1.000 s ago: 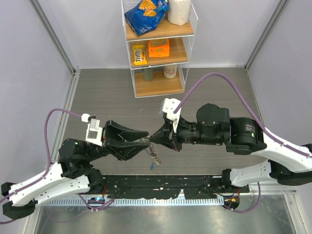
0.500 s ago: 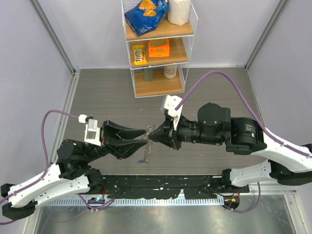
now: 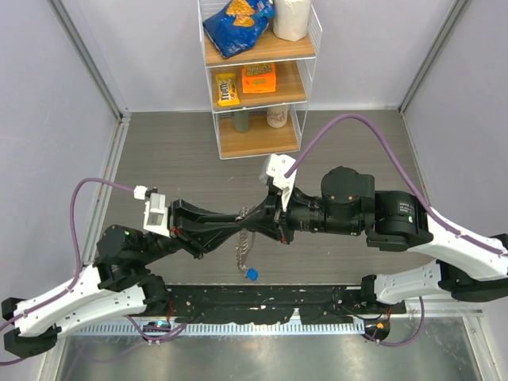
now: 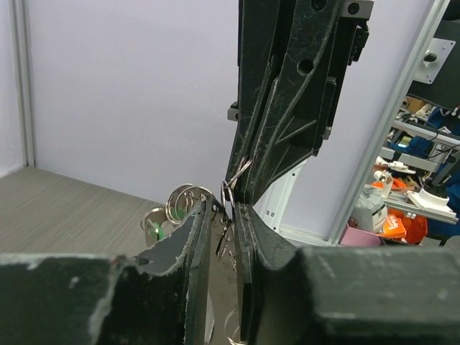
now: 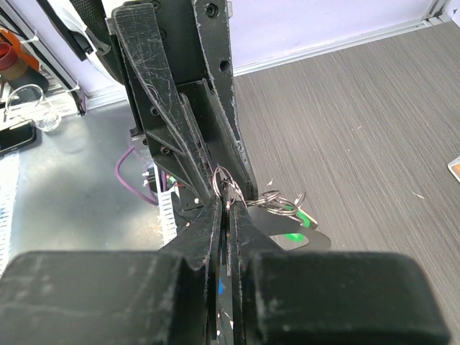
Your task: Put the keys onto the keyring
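Both grippers meet tip to tip above the grey floor. My left gripper (image 3: 236, 222) is closed to a narrow slit on the keyring (image 3: 244, 252), whose chain hangs down below the tips. A blue key (image 3: 252, 275) dangles at its lower end. My right gripper (image 3: 248, 219) is shut on the same bunch from the other side. In the left wrist view my gripper (image 4: 224, 208) pinches a small ring, with silvery rings (image 4: 183, 203) and a green key (image 4: 153, 231) beside it. In the right wrist view my gripper (image 5: 225, 205) grips a ring (image 5: 224, 181), and the green key (image 5: 300, 218) hangs to the right.
A white wire shelf unit (image 3: 258, 79) with snack bags, boxes and cups stands at the back centre. A black mounting strip (image 3: 262, 302) runs along the near edge between the arm bases. Grey walls close in both sides.
My left gripper's jaws, spread wide before, have closed on the keyring at the right gripper's tips. The hanging chain and blue key have swung slightly.
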Controlling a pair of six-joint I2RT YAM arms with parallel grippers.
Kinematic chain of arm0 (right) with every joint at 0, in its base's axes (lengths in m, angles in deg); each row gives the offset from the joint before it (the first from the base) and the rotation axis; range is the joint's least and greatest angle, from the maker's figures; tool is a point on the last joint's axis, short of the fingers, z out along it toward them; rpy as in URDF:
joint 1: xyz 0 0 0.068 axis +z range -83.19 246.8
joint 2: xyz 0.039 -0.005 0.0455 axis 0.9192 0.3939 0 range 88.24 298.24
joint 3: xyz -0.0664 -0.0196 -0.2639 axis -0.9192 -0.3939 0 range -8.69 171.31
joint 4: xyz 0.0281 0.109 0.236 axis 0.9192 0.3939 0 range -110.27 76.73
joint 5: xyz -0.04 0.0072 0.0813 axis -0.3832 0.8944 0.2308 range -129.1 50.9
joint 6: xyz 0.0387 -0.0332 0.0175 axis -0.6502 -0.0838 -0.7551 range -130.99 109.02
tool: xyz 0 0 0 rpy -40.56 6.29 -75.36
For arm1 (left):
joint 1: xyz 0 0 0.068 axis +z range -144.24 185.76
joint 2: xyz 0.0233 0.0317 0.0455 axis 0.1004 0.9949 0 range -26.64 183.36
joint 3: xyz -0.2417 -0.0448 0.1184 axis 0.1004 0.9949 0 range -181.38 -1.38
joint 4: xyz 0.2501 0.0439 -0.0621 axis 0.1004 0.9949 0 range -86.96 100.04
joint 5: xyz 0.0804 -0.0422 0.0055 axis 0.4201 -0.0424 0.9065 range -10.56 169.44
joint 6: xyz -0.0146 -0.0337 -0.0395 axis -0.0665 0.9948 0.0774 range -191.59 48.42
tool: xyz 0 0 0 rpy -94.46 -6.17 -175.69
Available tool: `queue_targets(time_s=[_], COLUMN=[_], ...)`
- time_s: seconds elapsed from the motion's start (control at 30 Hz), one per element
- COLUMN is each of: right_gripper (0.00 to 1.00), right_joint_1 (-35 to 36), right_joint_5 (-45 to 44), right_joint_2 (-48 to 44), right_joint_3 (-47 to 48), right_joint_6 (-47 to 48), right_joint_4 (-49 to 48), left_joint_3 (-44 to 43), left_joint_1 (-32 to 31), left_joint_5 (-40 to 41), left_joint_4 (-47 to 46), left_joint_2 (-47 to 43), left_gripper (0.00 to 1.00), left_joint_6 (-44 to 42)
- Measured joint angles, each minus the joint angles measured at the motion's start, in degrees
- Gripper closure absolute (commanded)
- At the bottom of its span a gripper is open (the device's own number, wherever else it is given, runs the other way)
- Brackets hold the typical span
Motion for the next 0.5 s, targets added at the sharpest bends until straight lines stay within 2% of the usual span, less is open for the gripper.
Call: queue_targets(time_s=[0.13,0.3,0.5], right_gripper=[0.95,0.95,0.95], right_joint_1=[0.0,0.0,0.0], right_joint_5=[0.4,0.7,0.8], right_joint_2=[0.0,0.0,0.0], right_joint_3=[0.0,0.0,0.0], right_joint_6=[0.0,0.0,0.0], right_joint_4=[0.0,0.1,0.1], left_joint_3=[0.0,-0.1,-0.9], left_joint_1=[0.0,0.0,0.0], left_joint_5=[0.0,0.0,0.0], left_joint_4=[0.0,-0.1,0.5], left_joint_2=[0.0,0.0,0.4], left_gripper=[0.79,1.0,1.0], left_joint_6=[-0.2,-0.9,-1.0])
